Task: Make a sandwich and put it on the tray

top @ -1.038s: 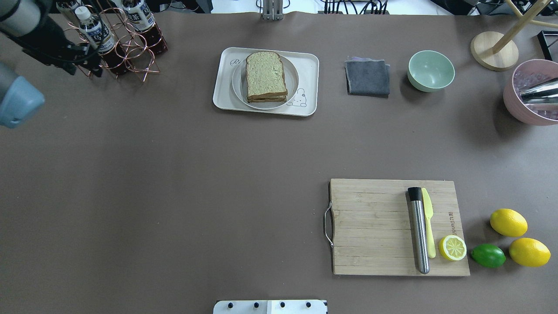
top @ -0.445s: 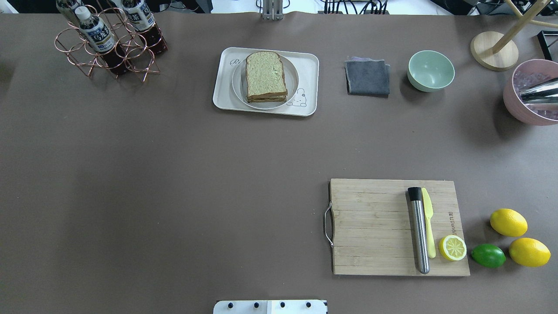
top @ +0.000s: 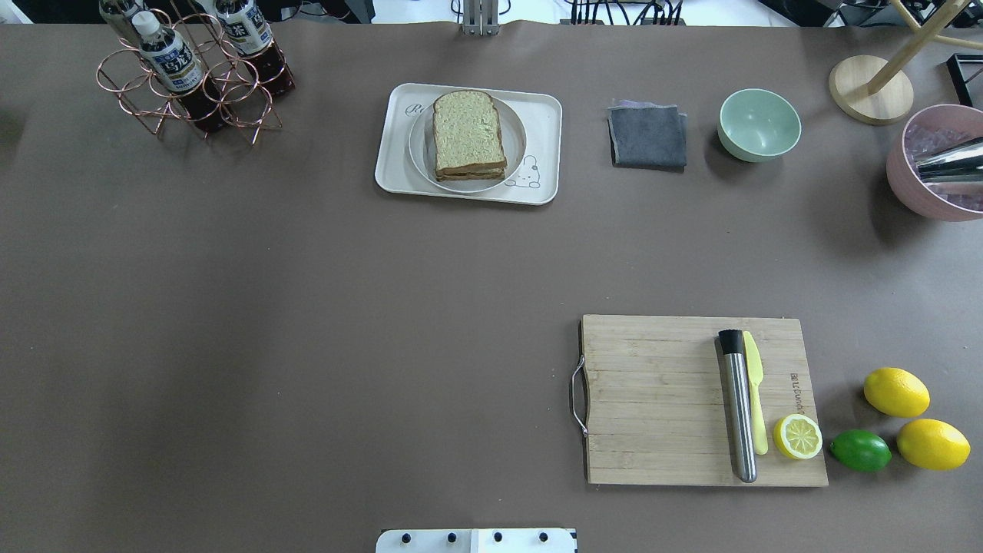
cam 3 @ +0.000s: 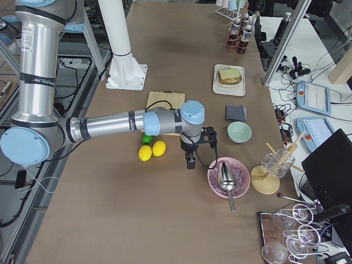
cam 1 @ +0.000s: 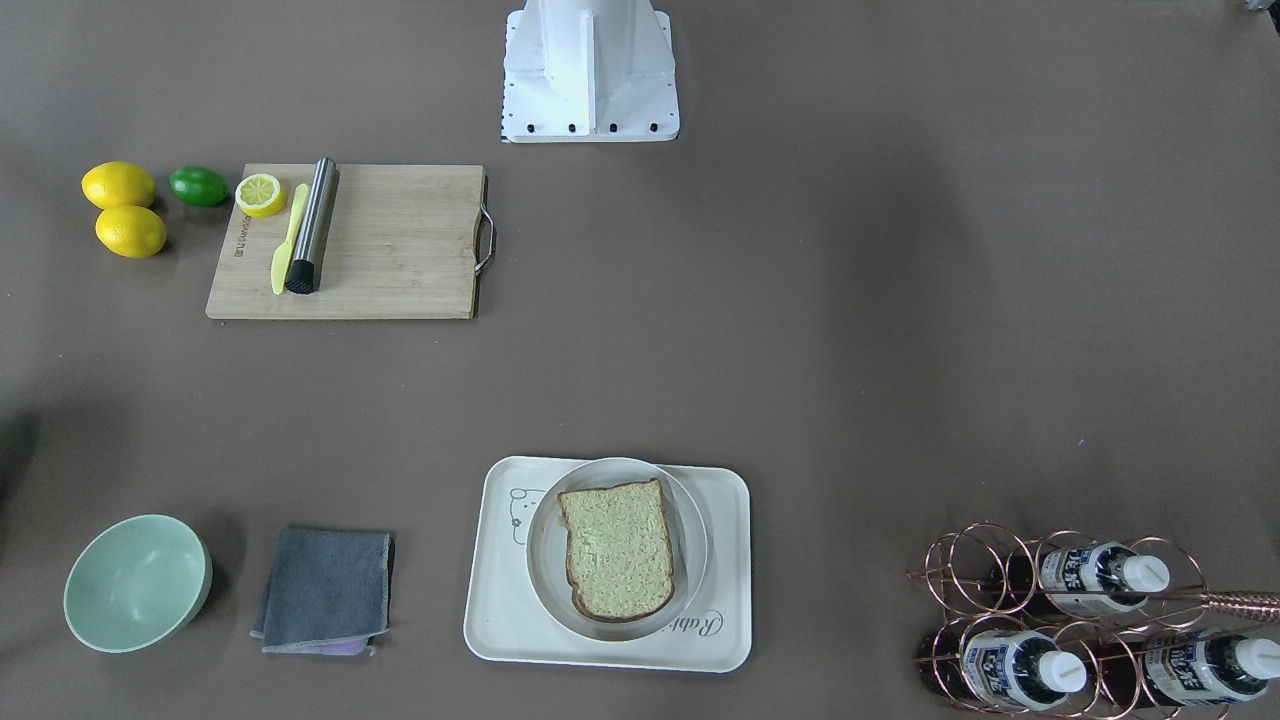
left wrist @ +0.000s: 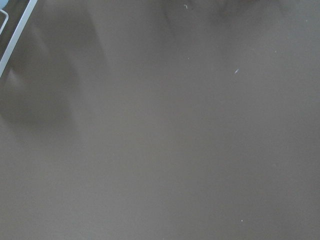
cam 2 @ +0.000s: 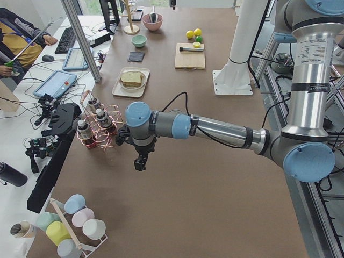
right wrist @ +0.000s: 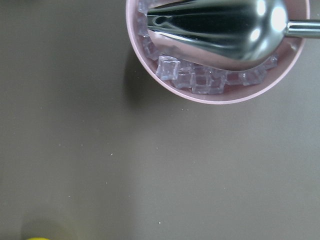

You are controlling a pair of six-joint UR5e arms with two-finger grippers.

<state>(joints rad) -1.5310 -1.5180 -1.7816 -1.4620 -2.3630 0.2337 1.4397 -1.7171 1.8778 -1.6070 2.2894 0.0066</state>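
The sandwich (top: 468, 134), two tan bread slices stacked with dark crust, lies on a round white plate (top: 419, 150) on the cream tray (top: 392, 165) at the table's far middle. The egg is hidden. The sandwich also shows in the front-facing view (cam 1: 617, 548). My left gripper (cam 2: 139, 163) shows only in the exterior left view. It hangs over bare table near the bottle rack, far from the tray, and I cannot tell if it is open. My right gripper (cam 3: 191, 161) shows in the exterior right view, next to the pink bowl, and at the top edge of the exterior left view, and I cannot tell its state.
A copper rack with bottles (top: 192, 77) stands far left. A grey cloth (top: 647, 137) and a green bowl (top: 759, 123) lie right of the tray. A pink bowl (top: 921, 203) holds ice and a metal scoop. A wooden cutting board (top: 653, 399) carries a muddler, a knife and half a lemon; lemons (top: 895, 392) lie beside it.
My left arm, at the overhead view's top left a second ago, has moved out of that view to the left. The sandwich, plate and tray have not moved.
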